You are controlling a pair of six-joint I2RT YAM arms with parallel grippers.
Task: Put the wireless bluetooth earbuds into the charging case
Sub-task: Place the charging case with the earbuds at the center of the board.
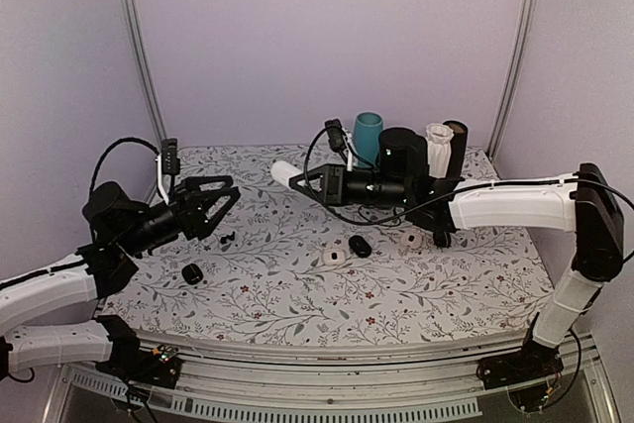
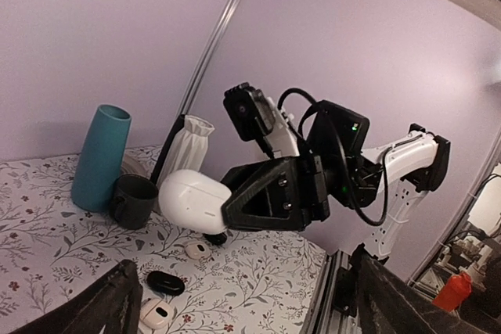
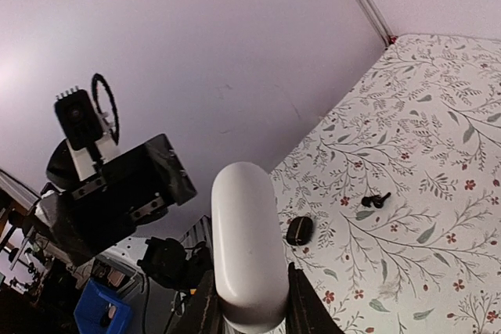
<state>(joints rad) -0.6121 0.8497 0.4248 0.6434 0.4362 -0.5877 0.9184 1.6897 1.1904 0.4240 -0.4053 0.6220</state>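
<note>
My right gripper [image 1: 295,177] is shut on a white oval charging case [image 1: 284,172] and holds it well above the table; in the right wrist view the case [image 3: 246,240] stands closed between my fingers [image 3: 302,309]. The earbuds [image 1: 228,238], two tiny dark buds, lie on the cloth below and left of it, and they also show in the right wrist view [image 3: 374,200]. My left gripper [image 1: 220,207] is open and empty, raised near the earbuds and pointing at the held case [image 2: 196,199]. Its fingers [image 2: 119,296] frame the left wrist view.
A small black case [image 1: 192,272] lies front left. A white case [image 1: 335,257], a black case [image 1: 360,246] and another white case [image 1: 409,240] lie mid-table. A teal cup [image 1: 368,136], a black mug [image 1: 398,149], a white ribbed holder [image 1: 439,146] and a dark cylinder [image 1: 458,141] stand at the back.
</note>
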